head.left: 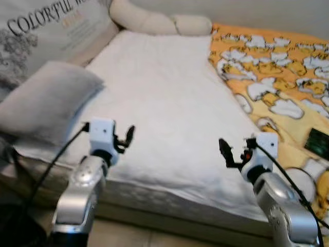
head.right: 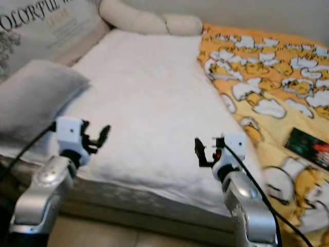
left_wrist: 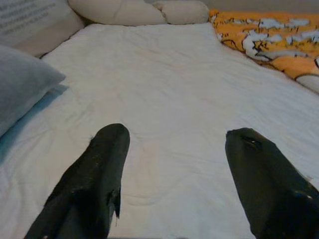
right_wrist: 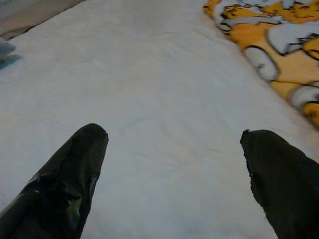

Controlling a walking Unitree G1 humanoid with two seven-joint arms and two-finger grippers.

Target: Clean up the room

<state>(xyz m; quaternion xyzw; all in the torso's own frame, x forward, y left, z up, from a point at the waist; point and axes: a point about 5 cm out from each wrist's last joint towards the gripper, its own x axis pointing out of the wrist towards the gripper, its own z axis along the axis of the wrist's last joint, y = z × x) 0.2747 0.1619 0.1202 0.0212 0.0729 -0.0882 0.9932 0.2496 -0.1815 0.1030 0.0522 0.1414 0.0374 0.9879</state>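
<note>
1. Ahead, a bed (head.left: 154, 206) lies before the robot, covered by a white quilt (head.left: 164, 103) that reaches from the near edge back toward the wall.
2. On the robot's left, a grey pillow (head.left: 49, 100) rests at the quilt's edge, and behind it leans a larger cushion printed with "COLORFUL" lettering (head.left: 46, 31).
3. At the far end, a long cream bolster (head.left: 154, 21) lies across the head of the bed, touching the quilt's far edge.
4. On the robot's right, an orange blanket with a white-and-yellow cartoon pattern (head.left: 272, 67) lies beside the white quilt, their edges meeting along the bed.
5. A dark, flat rectangular object (head.right: 308, 146) rests on the orange blanket near the right side; what it is cannot be told.
6. The left gripper (head.left: 126, 139) hovers above the near left part of the quilt, jaws apart and holding nothing.
7. The right gripper (head.left: 226, 152) hovers above the near right part of the quilt, close to the blanket's edge, jaws likewise apart and holding nothing.
8. Both grippers point toward the bed's far end, well apart from each other.
</note>
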